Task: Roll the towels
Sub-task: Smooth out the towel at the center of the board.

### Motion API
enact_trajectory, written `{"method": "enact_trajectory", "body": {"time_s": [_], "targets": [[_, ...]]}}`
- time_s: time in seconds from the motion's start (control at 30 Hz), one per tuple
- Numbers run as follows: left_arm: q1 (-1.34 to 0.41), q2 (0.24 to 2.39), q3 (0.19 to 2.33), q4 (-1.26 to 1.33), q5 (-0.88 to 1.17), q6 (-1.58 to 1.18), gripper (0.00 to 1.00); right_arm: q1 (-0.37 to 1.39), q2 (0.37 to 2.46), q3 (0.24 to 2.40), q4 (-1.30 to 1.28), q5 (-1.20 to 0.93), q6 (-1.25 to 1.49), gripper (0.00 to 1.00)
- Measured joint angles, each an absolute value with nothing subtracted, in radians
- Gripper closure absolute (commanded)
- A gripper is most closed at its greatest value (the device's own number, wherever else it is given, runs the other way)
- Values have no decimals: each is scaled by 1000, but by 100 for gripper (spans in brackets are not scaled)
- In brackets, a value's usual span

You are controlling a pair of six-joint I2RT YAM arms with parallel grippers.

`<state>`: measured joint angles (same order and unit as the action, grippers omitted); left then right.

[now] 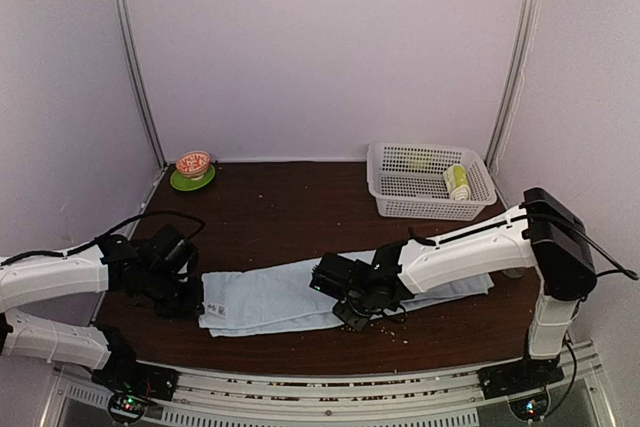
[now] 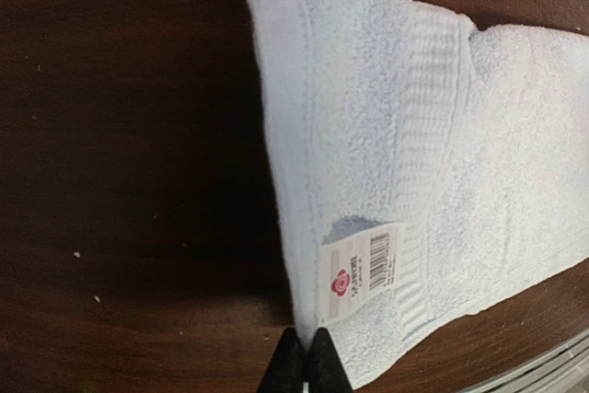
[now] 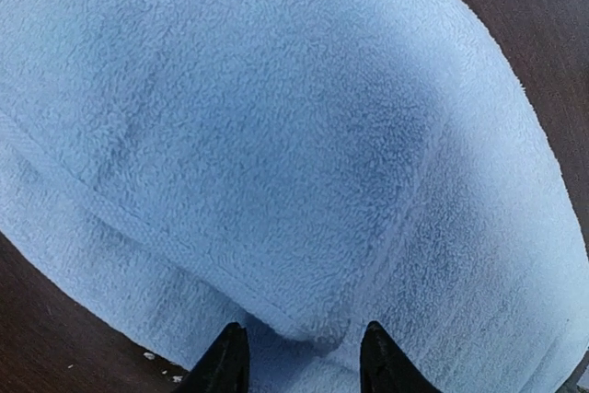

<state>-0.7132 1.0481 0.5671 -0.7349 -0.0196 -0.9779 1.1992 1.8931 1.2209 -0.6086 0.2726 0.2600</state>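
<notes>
Fingers of your left gripper (image 2: 306,365) sit pressed together at the left end of the large pale-blue terry towel (image 1: 265,297), just beside its small white tag (image 2: 361,269). Your right gripper (image 3: 299,356) stands spread over the towel's middle, with a ridge of cloth between its tips. Farther back, at the upper right, the small lime-green rolled towel (image 1: 457,182) lies in the white perforated plastic basket (image 1: 385,209).

The pale-blue towel (image 1: 270,297) lies flat as a long folded strip across the near tabletop (image 1: 280,217), with its tag (image 2: 361,264) near the left end. The lime-green towel (image 1: 457,181) sits rolled up inside the white basket (image 1: 400,209) at the far right.
</notes>
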Motion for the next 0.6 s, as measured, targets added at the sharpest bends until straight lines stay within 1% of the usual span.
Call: {"method": "enact_trajectory", "body": {"time_s": [0.4, 0.53, 0.6], "targets": [[-713, 1048, 567, -735, -20, -978, 100, 1200, 1910, 1258, -622, 382, 260, 71], [-713, 1048, 567, -735, -20, -978, 100, 1200, 1921, 1273, -621, 386, 260, 77], [-713, 1048, 567, -735, -20, -978, 100, 1200, 1921, 1273, -621, 386, 260, 84]]}}
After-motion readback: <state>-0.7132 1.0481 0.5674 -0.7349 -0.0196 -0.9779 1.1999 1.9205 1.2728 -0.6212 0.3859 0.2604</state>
